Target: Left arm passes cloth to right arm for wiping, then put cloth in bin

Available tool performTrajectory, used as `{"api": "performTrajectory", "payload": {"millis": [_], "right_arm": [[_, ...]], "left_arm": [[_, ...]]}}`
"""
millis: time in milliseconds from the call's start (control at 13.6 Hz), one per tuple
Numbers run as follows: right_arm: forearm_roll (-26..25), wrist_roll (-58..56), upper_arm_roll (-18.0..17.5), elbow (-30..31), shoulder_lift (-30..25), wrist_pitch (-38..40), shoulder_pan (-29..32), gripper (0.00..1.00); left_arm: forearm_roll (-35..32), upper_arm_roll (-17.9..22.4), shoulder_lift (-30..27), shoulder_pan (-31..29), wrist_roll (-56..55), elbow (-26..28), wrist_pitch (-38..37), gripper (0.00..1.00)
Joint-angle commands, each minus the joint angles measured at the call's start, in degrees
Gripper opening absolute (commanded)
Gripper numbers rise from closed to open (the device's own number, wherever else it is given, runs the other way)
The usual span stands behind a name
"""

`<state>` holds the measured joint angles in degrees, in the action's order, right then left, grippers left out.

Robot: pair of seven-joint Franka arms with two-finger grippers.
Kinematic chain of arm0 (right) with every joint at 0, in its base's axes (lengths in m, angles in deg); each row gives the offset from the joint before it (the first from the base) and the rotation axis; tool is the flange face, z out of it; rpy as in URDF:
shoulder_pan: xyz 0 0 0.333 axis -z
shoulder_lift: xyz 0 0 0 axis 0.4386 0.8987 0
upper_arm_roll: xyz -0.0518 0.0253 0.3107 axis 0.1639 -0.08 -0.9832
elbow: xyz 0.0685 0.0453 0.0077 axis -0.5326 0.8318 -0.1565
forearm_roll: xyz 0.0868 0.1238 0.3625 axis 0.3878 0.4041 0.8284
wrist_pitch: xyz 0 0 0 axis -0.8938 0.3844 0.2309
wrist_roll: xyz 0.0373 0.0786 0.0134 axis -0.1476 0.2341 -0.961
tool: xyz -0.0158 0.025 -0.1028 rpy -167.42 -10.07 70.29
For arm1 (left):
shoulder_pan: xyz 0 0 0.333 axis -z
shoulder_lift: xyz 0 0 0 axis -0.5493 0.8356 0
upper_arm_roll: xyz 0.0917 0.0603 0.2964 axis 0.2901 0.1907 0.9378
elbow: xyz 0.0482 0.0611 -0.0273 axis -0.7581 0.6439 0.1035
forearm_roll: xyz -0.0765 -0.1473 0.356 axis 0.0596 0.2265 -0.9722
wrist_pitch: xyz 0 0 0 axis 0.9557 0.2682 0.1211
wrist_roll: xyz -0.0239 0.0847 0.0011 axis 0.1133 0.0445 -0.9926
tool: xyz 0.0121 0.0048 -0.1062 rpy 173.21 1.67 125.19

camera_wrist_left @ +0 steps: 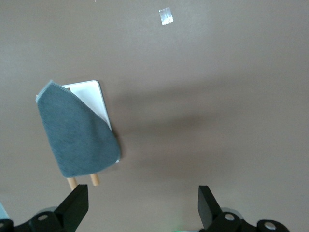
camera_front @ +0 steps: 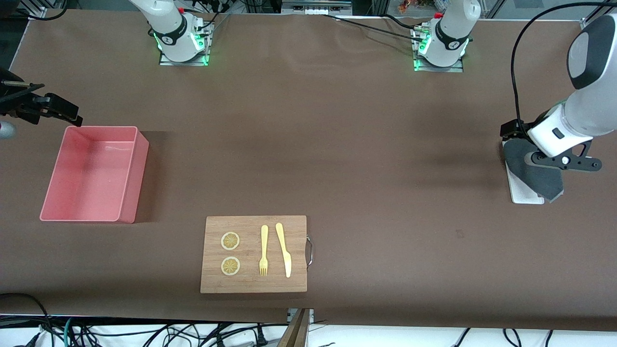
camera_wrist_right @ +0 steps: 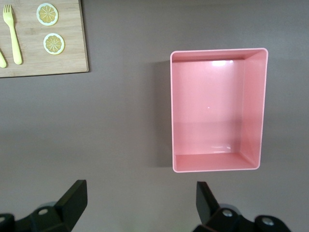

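- wooden board [camera_front: 254,254] sits nearest the camera, untouched.
- left gripper [camera_wrist_left: 140,205] hangs released over the cloth [camera_front: 532,171]; it drapes a white tray [camera_front: 524,193], so a shallow pinch may slip.
- right gripper [camera_wrist_right: 137,203] waits, released, beside the bin [camera_front: 91,173].

Board [camera_front: 254,254] w/ fork [camera_front: 263,250], knife [camera_front: 284,249]

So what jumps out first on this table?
The pink bin, empty, at the right arm's end. Nearer the camera, a wooden board carries a fork, knife and two lemon slices. At the left arm's end, a grey cloth drapes over a white tray, under the open left gripper.
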<state>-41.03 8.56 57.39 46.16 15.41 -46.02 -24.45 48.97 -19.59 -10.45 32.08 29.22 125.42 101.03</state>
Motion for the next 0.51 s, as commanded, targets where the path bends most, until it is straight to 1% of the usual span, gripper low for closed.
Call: {"api": "performTrajectory", "payload": {"millis": [0, 73, 220, 440], "right_arm": [[-0.32, -0.81, -0.25, -1.27, 0.54, 0.45, 0.63, 1.0], [-0.32, -0.81, -0.25, -1.27, 0.54, 0.45, 0.63, 1.0], [-0.32, -0.73, -0.25, -1.27, 0.54, 0.45, 0.54, 1.0], [-0.32, -0.72, -0.25, -1.27, 0.54, 0.45, 0.62, 1.0]], "left_arm": [[-0.92, -0.13, 6.55, -5.42, 12.55, -5.77, 0.53, 1.0], [-1.27, -0.13, 8.14, -6.22, 16.25, -6.83, 2.11, 1.0], [-2.41, -0.13, 10.96, -8.41, 22.23, -7.1, 5.79, 1.0], [-2.42, -0.13, 15.35, -12.72, 32.33, -7.1, 14.22, 1.0]]}}
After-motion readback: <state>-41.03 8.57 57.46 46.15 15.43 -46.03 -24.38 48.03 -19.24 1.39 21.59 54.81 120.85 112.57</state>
